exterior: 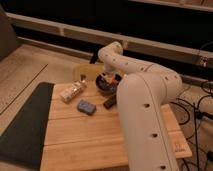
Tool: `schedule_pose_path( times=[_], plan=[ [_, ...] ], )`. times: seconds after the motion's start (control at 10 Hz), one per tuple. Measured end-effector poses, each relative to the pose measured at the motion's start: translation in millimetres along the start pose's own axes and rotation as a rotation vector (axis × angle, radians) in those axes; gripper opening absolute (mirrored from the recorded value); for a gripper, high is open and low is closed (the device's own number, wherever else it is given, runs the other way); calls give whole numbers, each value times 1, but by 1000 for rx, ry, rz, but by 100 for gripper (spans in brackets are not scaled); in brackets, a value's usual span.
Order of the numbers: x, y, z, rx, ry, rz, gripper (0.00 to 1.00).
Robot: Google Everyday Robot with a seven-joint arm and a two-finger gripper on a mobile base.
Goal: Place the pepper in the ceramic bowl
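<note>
Gripper [106, 78] above the black ceramic bowl [101, 87], frame centre | grip: can't tell | pepper [114, 78] (reddish-orange) at bowl's rim; blue block [86, 106] lower left

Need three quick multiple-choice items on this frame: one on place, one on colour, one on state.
1. Where is the gripper?
A. over the dark bowl
B. over the black mat
C. past the table's right edge

2. What colour is the block on the wooden table?
A. green
B. blue-grey
C. yellow

3. How does the brown bar sit?
A. inside the bowl
B. held in the air
C. lying on the table beside the bowl

Key: 1 A, the arm's end sits right above the bowl. 2 B, it reads blue-grey against the wood. 3 C, it lies flat just in front of the bowl.
</note>
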Motion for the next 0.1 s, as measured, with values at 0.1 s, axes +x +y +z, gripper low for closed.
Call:
schedule_pose_path(
  times=[0.1],
  plan=[
    [0,0,0,0,0,0,80]
  ],
)
